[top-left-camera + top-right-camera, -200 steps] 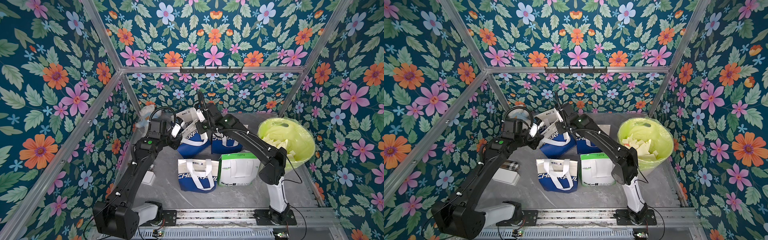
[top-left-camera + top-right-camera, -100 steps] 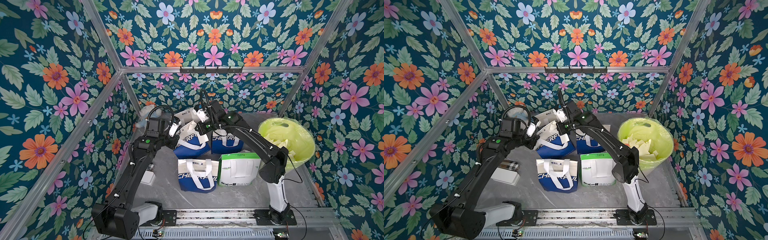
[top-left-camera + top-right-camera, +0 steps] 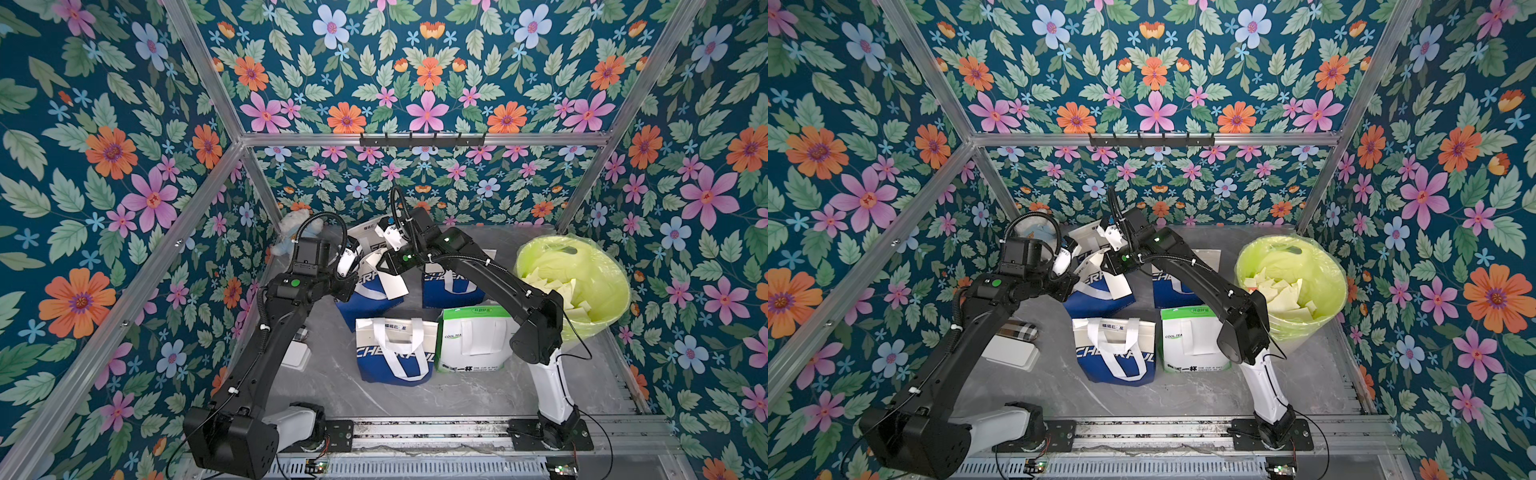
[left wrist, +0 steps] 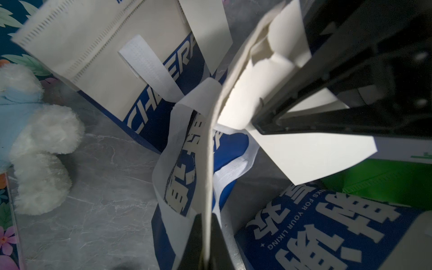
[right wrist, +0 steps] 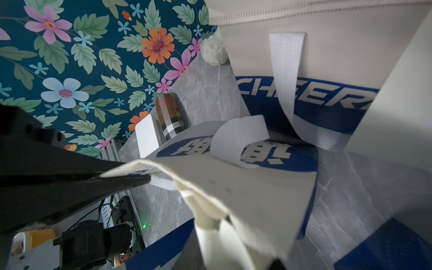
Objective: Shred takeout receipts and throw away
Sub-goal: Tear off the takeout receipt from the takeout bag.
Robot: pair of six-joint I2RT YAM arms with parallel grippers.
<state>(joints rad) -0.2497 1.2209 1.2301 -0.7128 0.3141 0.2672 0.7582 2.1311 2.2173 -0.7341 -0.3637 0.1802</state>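
Hanging between the two arms above the rear blue-and-white bag [image 3: 365, 300], the receipt [image 3: 392, 285] shows in both top views as a plain white slip, tilted, its lower part lying against the bag's blue face; left gripper [image 4: 207, 245] pinched tight on a thin pale edge of that sheet, seen edge-on in the left wrist view; right gripper [image 3: 382, 266] just beside it, almost tip to tip, set against the same sheet; whether its jaws press the paper or stand slightly apart, cannot tell; right wrist view shows a ragged torn edge across the sheet between the two grippers; second blue bag [image 3: 453, 291] behind the right arm; front blue bag [image 3: 392, 353] and green-and-white bag [image 3: 473, 343] upright side by side, nearer the arm bases; bin [image 3: 606, 307] with lime liner at the table's right side, torn scraps [image 3: 555, 291] piled inside; plush toy [image 3: 291, 232] in the far left corner; grey marbled table [image 3: 415, 399].
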